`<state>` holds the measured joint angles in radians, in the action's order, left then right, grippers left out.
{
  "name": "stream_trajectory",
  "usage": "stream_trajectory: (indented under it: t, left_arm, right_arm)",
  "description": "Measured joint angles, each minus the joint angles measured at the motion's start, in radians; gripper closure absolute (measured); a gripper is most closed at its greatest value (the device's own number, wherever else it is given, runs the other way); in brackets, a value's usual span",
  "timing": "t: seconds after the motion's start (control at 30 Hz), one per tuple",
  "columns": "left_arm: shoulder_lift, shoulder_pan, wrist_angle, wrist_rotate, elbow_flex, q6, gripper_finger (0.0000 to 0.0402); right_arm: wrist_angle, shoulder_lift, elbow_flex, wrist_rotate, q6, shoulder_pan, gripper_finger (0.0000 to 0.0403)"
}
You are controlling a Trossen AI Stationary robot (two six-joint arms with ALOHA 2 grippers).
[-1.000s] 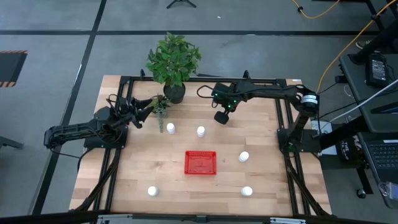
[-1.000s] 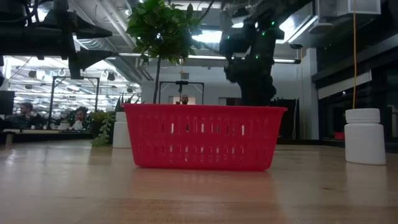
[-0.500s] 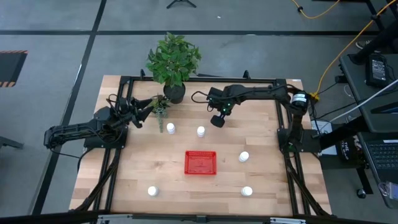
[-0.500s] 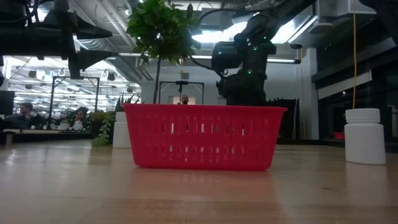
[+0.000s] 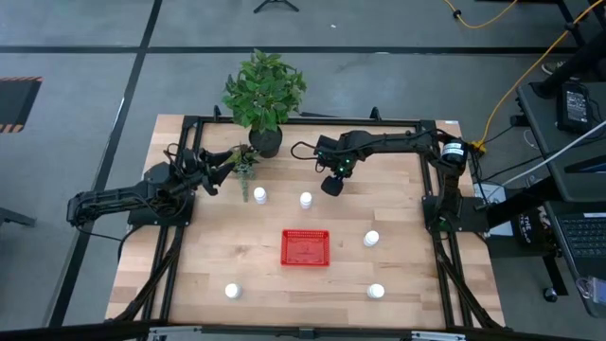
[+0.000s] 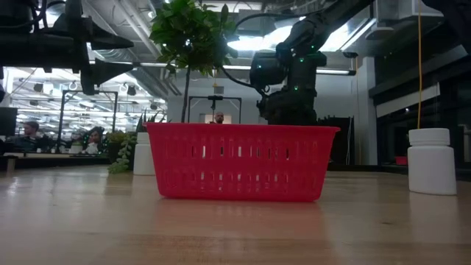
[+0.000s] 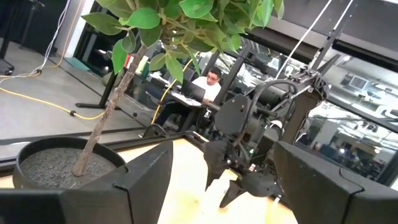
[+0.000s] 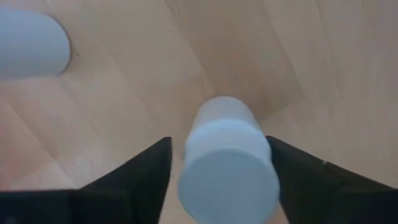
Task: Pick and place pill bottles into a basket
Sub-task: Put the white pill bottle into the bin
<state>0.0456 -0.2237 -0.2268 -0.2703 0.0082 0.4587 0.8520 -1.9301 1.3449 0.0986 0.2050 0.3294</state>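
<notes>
**Right gripper astride a bottle near the desk's far edge**

The right gripper hangs over the far middle of the desk. In the right wrist view an upright bottle stands between its fingers, cap toward the camera, long axis vertical. The fingers stand apart on either side; whether they touch the bottle I cannot tell. A second bottle lies off to one side.

The basket sits nearer the front, well apart from this gripper, so the carry should run forward across the desk. Other bottles stand around the basket.

The left gripper waits by the plant pot, fingers apart and holding nothing.
</notes>
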Motion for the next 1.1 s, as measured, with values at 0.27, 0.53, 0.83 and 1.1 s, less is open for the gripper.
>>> stream_trajectory:
  t: [0.27, 0.53, 0.83, 1.1]
  left_arm:
    - [0.000, 0.000, 0.000, 0.000, 0.000, -0.001, 0.0130]
    - [0.001, 0.000, 0.015, 0.000, 0.000, -0.018, 0.0130]
    - [0.007, 0.000, 0.026, 0.058, 0.000, -0.009, 0.0130]
    - [0.009, 0.000, 0.042, 0.169, 0.000, -0.008, 0.0130]
  right_arm:
    - [0.002, 0.010, 0.000, 0.049, -0.025, -0.003, 0.0235]
    - [0.149, 0.058, 0.130, 0.060, -0.038, -0.061, 0.0235]
    - [0.310, 0.101, 0.424, 0.050, -0.109, -0.287, 0.0235]
    - [0.271, 0.102, 0.545, 0.030, -0.046, -0.471, 0.0235]
